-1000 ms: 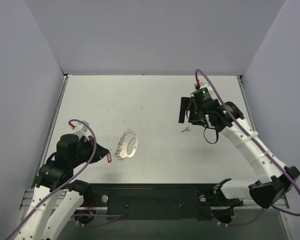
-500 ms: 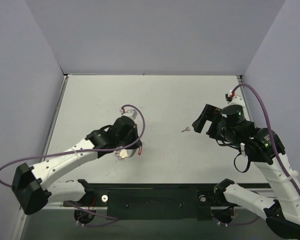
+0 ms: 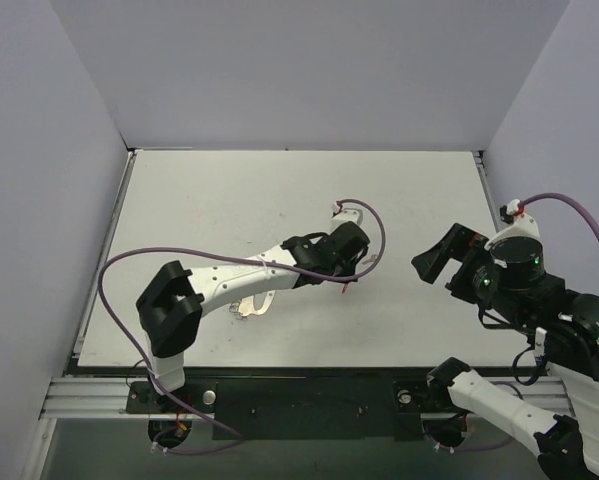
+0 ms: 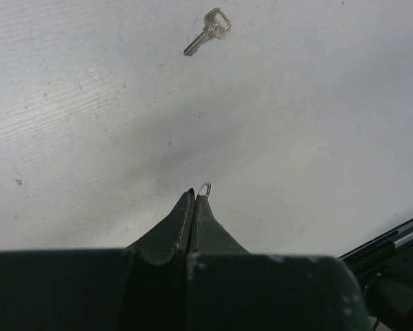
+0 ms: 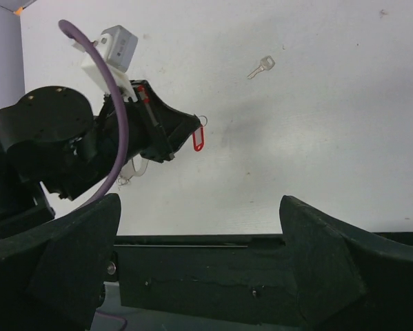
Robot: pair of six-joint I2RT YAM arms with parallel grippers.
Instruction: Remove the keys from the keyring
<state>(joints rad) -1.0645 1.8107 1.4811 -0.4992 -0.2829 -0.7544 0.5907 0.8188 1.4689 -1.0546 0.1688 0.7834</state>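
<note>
My left gripper [image 3: 352, 276] is stretched to the table's middle. Its jaws are shut on a small wire ring [image 4: 205, 187] that pokes out at the fingertips [image 4: 199, 207]. A red loop [image 5: 198, 140] hangs from that ring just below the left gripper [image 5: 194, 125], above the table; it shows as a red speck in the top view [image 3: 347, 287]. A silver carabiner keyring [image 3: 257, 299] with a short chain lies on the table under the left forearm. My right gripper [image 3: 435, 263] is open and empty, held high at the right [image 5: 200, 207].
A small silver key [image 4: 210, 29] lies loose on the table ahead of the left gripper; it also shows in the right wrist view [image 5: 261, 67]. The black base rail [image 3: 299, 390] runs along the near edge. Grey walls enclose the table.
My left arm has swung right from over the carabiner to the table's middle, carrying the ring and red loop. My right arm has drawn back toward the near right.
</note>
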